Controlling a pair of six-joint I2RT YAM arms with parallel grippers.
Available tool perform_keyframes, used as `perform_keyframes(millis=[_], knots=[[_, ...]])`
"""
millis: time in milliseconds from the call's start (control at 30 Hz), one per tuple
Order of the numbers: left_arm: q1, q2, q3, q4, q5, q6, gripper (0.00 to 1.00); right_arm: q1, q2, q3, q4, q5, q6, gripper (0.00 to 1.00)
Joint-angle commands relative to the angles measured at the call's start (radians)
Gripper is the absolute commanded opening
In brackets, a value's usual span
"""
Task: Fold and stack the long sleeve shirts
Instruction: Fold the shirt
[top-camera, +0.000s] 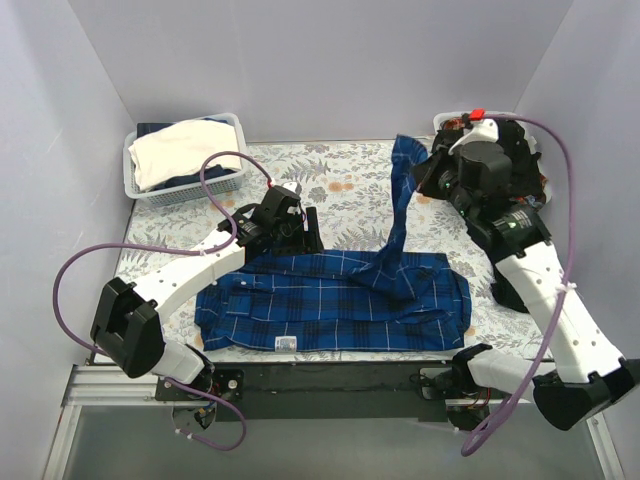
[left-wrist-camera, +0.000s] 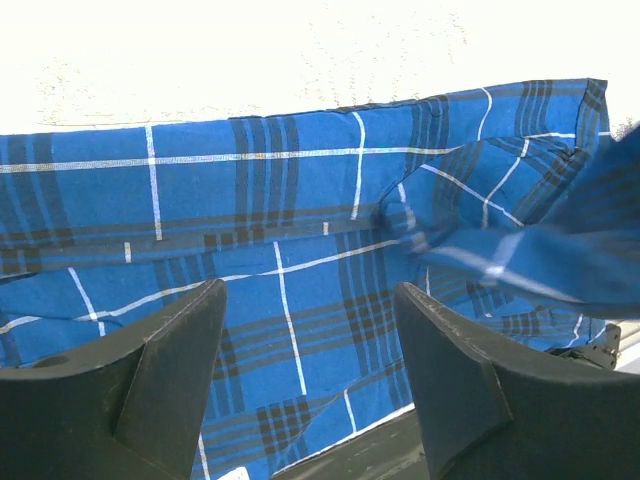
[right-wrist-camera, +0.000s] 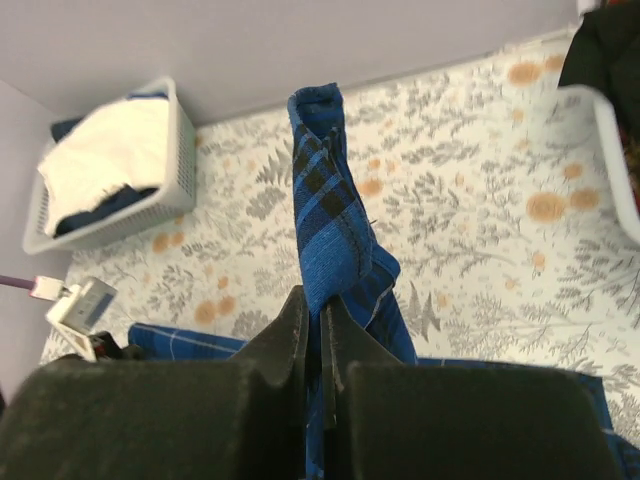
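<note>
Sleeve fold in hand: right gripper (right-wrist-camera: 318, 312) clamps sleeve (top-camera: 402, 200) of royal-blue plaid cloth shirt (top-camera: 300, 300); left gripper (left-wrist-camera: 308, 295) apart. Next, probably: lay sleeve across body.

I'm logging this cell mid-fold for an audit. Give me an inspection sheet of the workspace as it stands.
Surface: floral table cover, lying flat.
Job's things: blue plaid shirt spread along the near edge, with its sleeve lifted off the table.
Clutter: left basket holds a cream cloth over a dark-blue cloth; right basket, partly behind the arm, holds a black cloth.
Grippers: left gripper open above the shirt; right gripper shut on the sleeve.
Cables: purple cables loop off both arms, none lying on the shirt.
Surroundings: pale walls on three sides.
</note>
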Motion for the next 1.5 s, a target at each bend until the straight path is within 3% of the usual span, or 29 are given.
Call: perform_keyframes(millis=[0, 267, 400, 500, 667, 833, 967, 1067, 1200, 1300, 1333, 1467], knots=[[0.003, -0.05, 0.016, -0.007, -0.029, 0.024, 0.68, -0.003, -0.023, 0.08, -0.073, 0.049, -0.06, 0.01], [0.003, -0.052, 0.028, -0.024, -0.044, 0.029, 0.69, 0.013, -0.084, -0.01, -0.104, 0.004, -0.02, 0.01], [0.002, -0.056, 0.027, -0.032, -0.057, 0.014, 0.69, 0.063, -0.135, -0.116, -0.139, 0.065, 0.03, 0.01], [0.003, -0.065, 0.015, -0.027, -0.066, 0.001, 0.69, 0.144, -0.141, -0.156, -0.212, 0.165, 0.082, 0.01], [0.003, -0.062, 0.019, -0.043, -0.083, -0.034, 0.7, 0.396, -0.098, -0.208, -0.257, 0.359, 0.158, 0.01], [0.01, -0.05, 0.061, -0.162, -0.182, -0.118, 0.71, 0.614, 0.075, -0.184, -0.264, 0.458, 0.211, 0.01], [0.124, -0.087, 0.03, -0.265, -0.216, -0.256, 0.72, 0.694, 0.216, -0.068, -0.247, 0.486, 0.167, 0.01], [0.233, -0.176, -0.051, -0.258, -0.17, -0.276, 0.72, 0.727, 0.323, -0.017, -0.178, 0.422, 0.085, 0.01], [0.275, -0.225, -0.074, -0.259, -0.158, -0.24, 0.73, 0.744, 0.388, -0.006, -0.083, 0.29, 0.031, 0.01], [0.277, -0.222, -0.068, -0.27, -0.147, -0.224, 0.73, 0.752, 0.411, -0.011, -0.066, 0.188, 0.008, 0.23], [0.275, -0.22, -0.07, -0.273, -0.144, -0.221, 0.74, 0.755, 0.41, -0.014, -0.064, 0.161, 0.0, 0.39], [0.275, -0.217, -0.076, -0.264, -0.112, -0.206, 0.75, 0.755, 0.317, -0.07, -0.05, 0.119, -0.022, 0.65]])
